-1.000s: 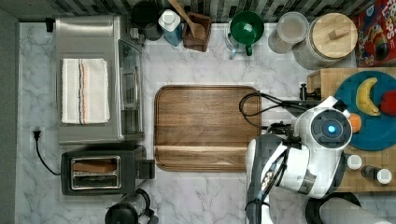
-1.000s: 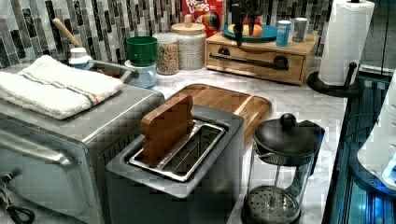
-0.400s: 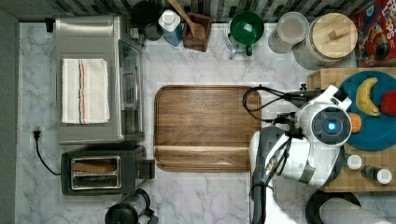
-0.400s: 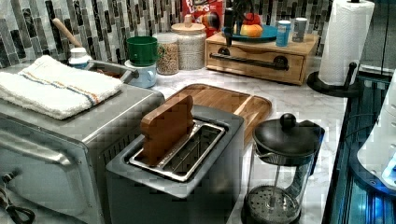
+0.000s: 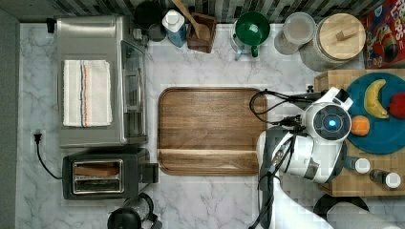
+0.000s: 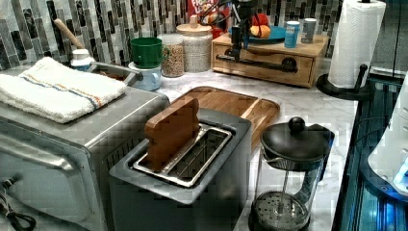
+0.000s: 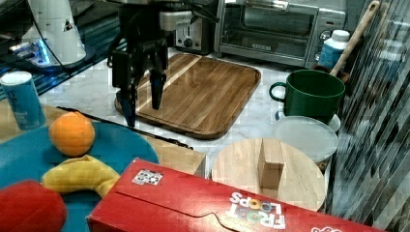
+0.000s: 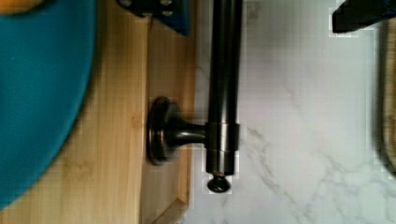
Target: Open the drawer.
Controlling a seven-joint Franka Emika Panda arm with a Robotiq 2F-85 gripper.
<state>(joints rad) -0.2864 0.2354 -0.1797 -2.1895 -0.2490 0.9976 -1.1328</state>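
The drawer (image 6: 269, 72) is the light-wood front of the small cabinet at the back of the counter, and it looks flush with the cabinet. A long black bar handle (image 6: 257, 62) runs across it. My gripper (image 6: 236, 50) hangs over the handle's end on the left view's left. In the wrist view the bar handle (image 8: 224, 84) and its round mount (image 8: 163, 130) lie between my gripper's (image 8: 257, 14) spread fingers. The right view has the gripper (image 7: 143, 104) open, its dark fingers (image 7: 129, 104) down at the cabinet's front edge, gripping nothing.
A teal plate (image 5: 382, 138) with a banana, an orange and red fruit sits on the cabinet top (image 5: 334, 78), beside cans (image 6: 291, 34). A walnut cutting board (image 5: 210, 129) lies in front. A paper-towel holder (image 6: 353, 48), jars, a green mug (image 7: 309, 94), a toaster and a French press stand around.
In the left view the gripper has come down from above the plate to the handle's end. In the top view the arm has shifted slightly left and up.
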